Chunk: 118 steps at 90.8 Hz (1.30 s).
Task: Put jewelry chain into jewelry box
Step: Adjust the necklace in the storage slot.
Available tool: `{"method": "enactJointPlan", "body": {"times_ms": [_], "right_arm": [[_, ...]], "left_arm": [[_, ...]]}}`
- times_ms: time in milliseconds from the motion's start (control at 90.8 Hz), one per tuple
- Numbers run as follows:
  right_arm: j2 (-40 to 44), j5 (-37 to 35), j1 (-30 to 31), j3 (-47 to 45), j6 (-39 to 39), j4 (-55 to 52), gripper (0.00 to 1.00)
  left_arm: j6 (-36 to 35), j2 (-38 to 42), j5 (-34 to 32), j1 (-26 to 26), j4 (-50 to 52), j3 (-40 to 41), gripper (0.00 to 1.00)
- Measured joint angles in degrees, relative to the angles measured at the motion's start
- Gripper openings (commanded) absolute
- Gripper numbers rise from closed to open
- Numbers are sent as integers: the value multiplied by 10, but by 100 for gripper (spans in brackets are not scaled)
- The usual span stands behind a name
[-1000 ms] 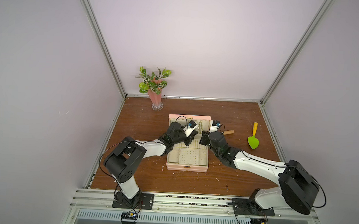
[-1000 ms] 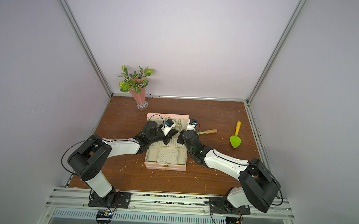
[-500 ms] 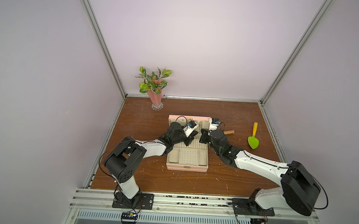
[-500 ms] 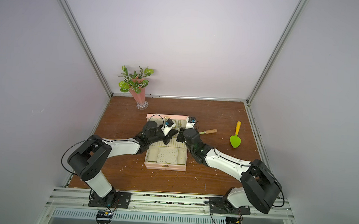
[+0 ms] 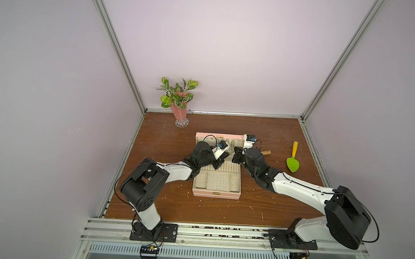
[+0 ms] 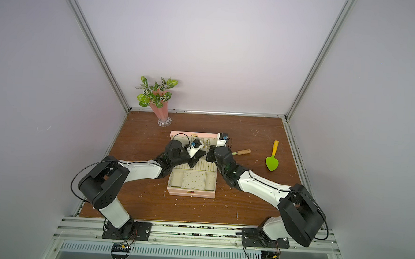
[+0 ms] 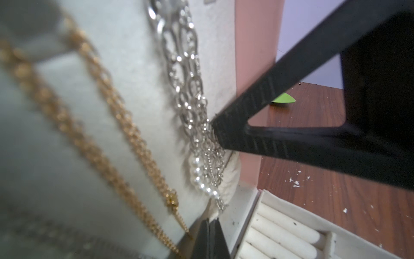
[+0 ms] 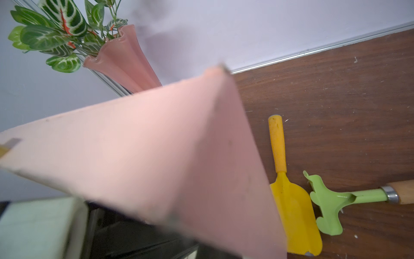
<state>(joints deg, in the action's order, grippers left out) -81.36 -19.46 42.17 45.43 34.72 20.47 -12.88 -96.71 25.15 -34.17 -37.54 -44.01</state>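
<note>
Both closed, the left gripper [image 7: 209, 224] and right gripper [image 5: 234, 154] crowd the chunky silvery metal chain [image 7: 190, 89] hanging in the pale pink hinged box [image 5: 216, 194], against its far lid. A snagged link could drag it out.

You are looking at a robot test cell in a lab: plain pale wall panels [image 5: 218, 50] close in a brown wooden table [image 5: 221, 208], framed by bare aluminium posts [image 5: 118, 50]. A left arm [image 5: 172, 173] and a right arm [image 5: 300, 191] are bolted to a metal rail [image 5: 220, 235] at its front. An odd mix lies on it: vase [image 5: 179, 114], jewelry box [image 5: 216, 194], green trowel [image 5: 292, 163].
</note>
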Motion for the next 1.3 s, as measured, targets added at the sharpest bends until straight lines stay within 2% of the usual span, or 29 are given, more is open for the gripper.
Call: {"method": "enactJointPlan", "body": {"times_ms": [473, 583, 749, 1167, 1299], "right_arm": [[-9, 13, -13, 0, 4, 1, 0], [-9, 14, -14, 0, 7, 0, 12], [-9, 16, -16, -1, 9, 0, 21], [-9, 28, -16, -1, 10, 3, 27], [-7, 32, -16, -2, 11, 5, 28]], "left_arm": [[-12, 0, 8, 0, -6, 7, 1], [-12, 0, 8, 0, -6, 7, 1], [-11, 0, 7, 0, -6, 7, 1], [-4, 0, 5, 0, -7, 7, 1], [4, 0, -2, 0, -10, 7, 5]]}}
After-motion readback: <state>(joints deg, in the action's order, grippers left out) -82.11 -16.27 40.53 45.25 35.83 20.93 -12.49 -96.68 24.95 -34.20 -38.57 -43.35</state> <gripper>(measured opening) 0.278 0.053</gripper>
